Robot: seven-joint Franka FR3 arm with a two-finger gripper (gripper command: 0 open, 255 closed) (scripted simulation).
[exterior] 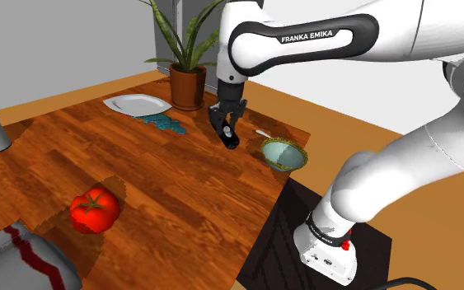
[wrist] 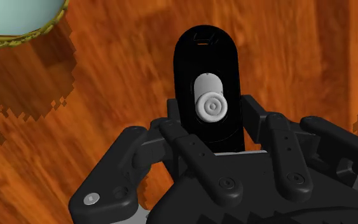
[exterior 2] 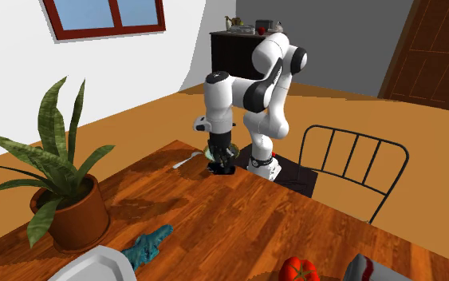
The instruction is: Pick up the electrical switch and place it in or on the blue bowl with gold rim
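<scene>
Wood-grain tabletop (exterior: 180, 189) spreads under the whole scene, and the white arm (exterior: 304, 37) reaches over it with its wrist turned down. The blue bowl with gold rim (exterior: 283, 153) stands empty on the table near the edge by the stand. The black gripper (exterior: 228, 129) hangs close beside it, on the side toward the shoulder view's left.

The gripper's fingers (wrist: 177, 143) are clamped on the electrical switch (wrist: 207, 95) — a black, round-ended body with a pale grey knob on its face. Its long axis lies across the fingers' direction, about level with the table. I cannot tell whether its far end is clear of the table.

The coming move turns on one relation: the bowl lies off to one side of the held switch, not under it. In the wrist view the bowl's rim cuts across a corner, apart from the switch. By my judgement the hand has to carry the switch sideways — toward the shoulder view's right — until it is over the bowl's opening before the fingers part.
</scene>
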